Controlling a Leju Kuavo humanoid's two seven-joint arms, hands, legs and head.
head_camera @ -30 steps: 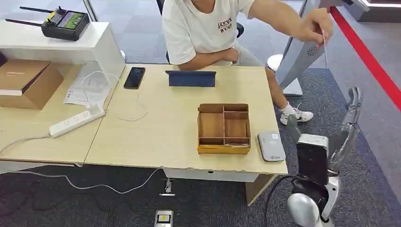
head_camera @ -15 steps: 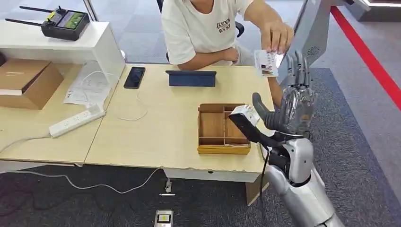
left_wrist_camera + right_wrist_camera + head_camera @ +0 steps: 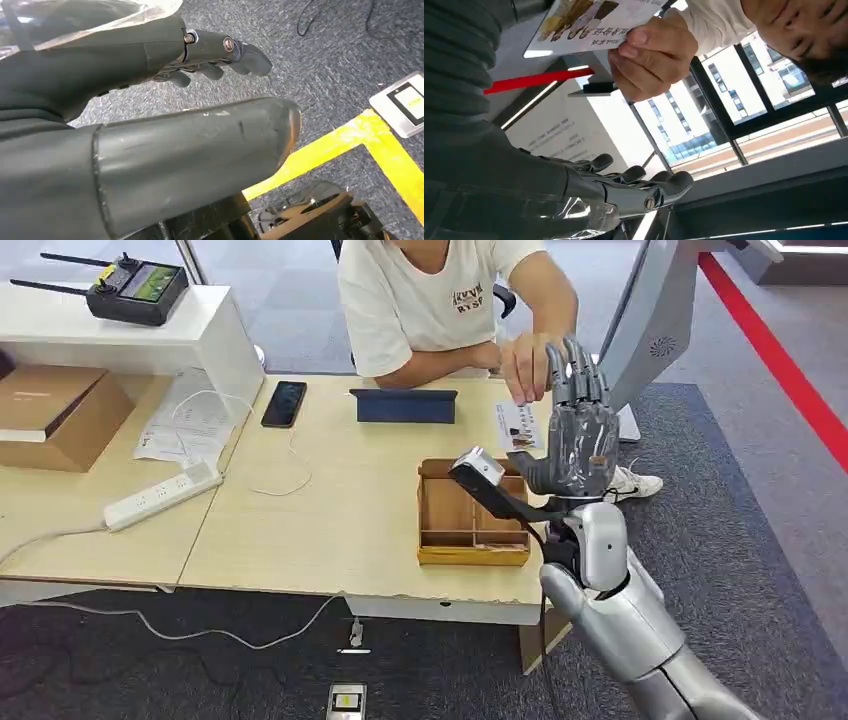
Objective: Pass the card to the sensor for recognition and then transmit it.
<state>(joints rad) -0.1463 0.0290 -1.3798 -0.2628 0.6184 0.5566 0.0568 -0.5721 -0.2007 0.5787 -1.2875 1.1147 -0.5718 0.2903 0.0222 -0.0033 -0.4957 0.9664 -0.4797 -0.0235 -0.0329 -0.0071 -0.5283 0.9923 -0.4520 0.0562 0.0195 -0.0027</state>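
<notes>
My right hand (image 3: 578, 435) is raised over the table's right edge, palm toward the person, fingers straight up and apart, with nothing held. A person's hand (image 3: 522, 362) holds a white printed card (image 3: 517, 426) just beside my palm and thumb. In the right wrist view the card (image 3: 589, 17) is pinched by the person's fingers (image 3: 649, 55), apart from my dark fingers (image 3: 634, 185). Whether my thumb touches it I cannot tell. My left hand (image 3: 150, 65) hangs over grey carpet, fingers stretched out and holding nothing.
A wooden divided box (image 3: 460, 512) sits on the table (image 3: 330, 520) just left of my right arm. Further back lie a blue tablet case (image 3: 403, 405) and a phone (image 3: 284, 404). A power strip (image 3: 163, 496) and cardboard box (image 3: 55, 415) are at the left.
My right hand has moved left over the table's edge. The person has brought the card down from high on the right to my palm.
</notes>
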